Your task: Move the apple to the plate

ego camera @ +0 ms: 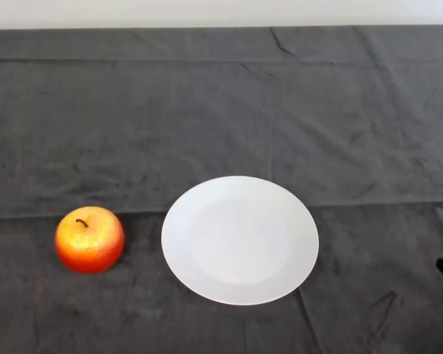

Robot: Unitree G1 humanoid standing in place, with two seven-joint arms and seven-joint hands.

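One head view alone looks steeply down from above the near edge of the desk [221, 110] (dark cloth), facing toward 12 o'clock, where a pale wall [221, 13] strip closes the frame.

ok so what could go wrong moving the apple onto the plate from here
The apple is round and glossy, so it may slip or roll across the dark cloth when touched. The white plate looks shallow and sits close beside it; an apple set down off-centre could roll off, or a nudge could shift the plate.
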